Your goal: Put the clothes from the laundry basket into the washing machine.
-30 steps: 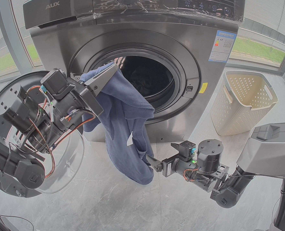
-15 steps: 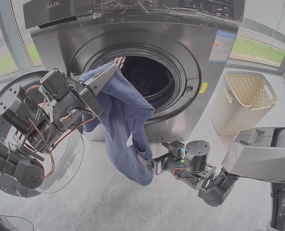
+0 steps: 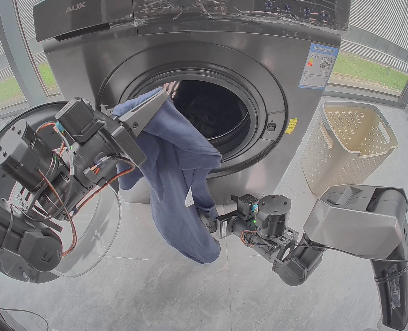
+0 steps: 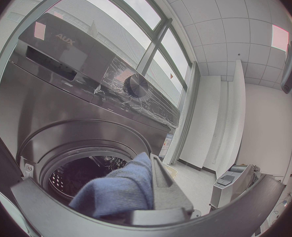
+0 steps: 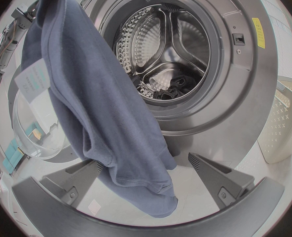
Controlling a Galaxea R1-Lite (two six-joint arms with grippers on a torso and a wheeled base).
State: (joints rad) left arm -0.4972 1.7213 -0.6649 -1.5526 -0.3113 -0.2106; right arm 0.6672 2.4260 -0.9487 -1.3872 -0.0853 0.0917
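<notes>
Head view: the left gripper [image 3: 159,99] is clamping its fingers on the blue garment [image 3: 181,175] at the washing machine [image 3: 268,70] opening. The right gripper [image 5: 144,160] is holding its fingers wide apart, straddling the garment's hanging lower end.

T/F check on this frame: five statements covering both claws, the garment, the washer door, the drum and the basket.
1. The left claw is shut on the dark blue cloth garment. True.
2. The round glass door of the grey front-loading washing machine is closed. False: it is swung open on the robot's left.
3. The right claw is open, with the garment's lower part hanging between its fingers. True.
4. The steel drum is empty. False: black clothing lies at its bottom.
5. The cream perforated plastic laundry basket stands on the robot's left of the machine. False: it stands on the floor on the robot's right.
</notes>
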